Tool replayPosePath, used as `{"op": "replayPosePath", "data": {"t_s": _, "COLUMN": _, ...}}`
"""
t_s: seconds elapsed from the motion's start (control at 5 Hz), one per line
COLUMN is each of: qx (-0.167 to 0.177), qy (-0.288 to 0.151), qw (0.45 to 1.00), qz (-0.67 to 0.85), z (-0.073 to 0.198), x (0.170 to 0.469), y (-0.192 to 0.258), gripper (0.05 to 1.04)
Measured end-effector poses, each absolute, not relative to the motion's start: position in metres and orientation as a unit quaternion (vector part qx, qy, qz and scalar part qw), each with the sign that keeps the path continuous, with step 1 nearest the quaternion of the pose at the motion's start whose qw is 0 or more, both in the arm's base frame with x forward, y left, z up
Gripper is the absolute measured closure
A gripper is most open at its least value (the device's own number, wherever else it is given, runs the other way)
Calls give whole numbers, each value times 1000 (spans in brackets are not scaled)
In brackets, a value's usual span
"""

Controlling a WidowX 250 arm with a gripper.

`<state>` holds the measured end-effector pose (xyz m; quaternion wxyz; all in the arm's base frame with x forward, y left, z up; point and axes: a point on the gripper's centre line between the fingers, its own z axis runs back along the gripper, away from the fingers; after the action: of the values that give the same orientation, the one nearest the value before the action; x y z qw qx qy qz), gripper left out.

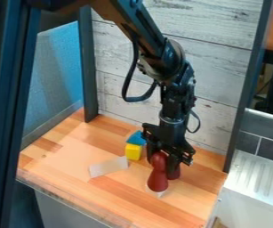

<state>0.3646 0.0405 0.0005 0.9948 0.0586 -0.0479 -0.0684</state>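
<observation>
**Claw down at red piece**

The claw (164,159) hangs at a red pin-shaped piece (157,177) on the desk (114,196); whether it's pinching, I can't tell. Left of them sit a yellow block (133,152), a blue block (137,138) and a pale slab (109,167).

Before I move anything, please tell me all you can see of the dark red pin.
The dark red pin looks smooth, like plastic or painted wood: rounded head, slimmer neck, wider body, pale bottom edge. It seems to stand upright on the wooden surface, a second red piece close behind. The pincer is at its head; whether it grips the pin, I cannot tell.
</observation>
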Motion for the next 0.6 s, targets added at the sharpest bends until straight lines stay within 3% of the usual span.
{"op": "replayPosePath", "data": {"t_s": 0.2, "qx": 46, "qy": -42, "qw": 996, "qz": -61, "z": 0, "x": 362, "y": 38, "gripper": 122}}
{"op": "replayPosePath", "data": {"t_s": 0.4, "qx": 31, "qy": -31, "qw": 998, "qz": -53, "z": 0, "x": 358, "y": 42, "gripper": 79}}
{"op": "replayPosePath", "data": {"t_s": 0.6, "qx": 5, "qy": -47, "qw": 998, "qz": -41, "z": 25, "x": 360, "y": 54, "gripper": 83}}
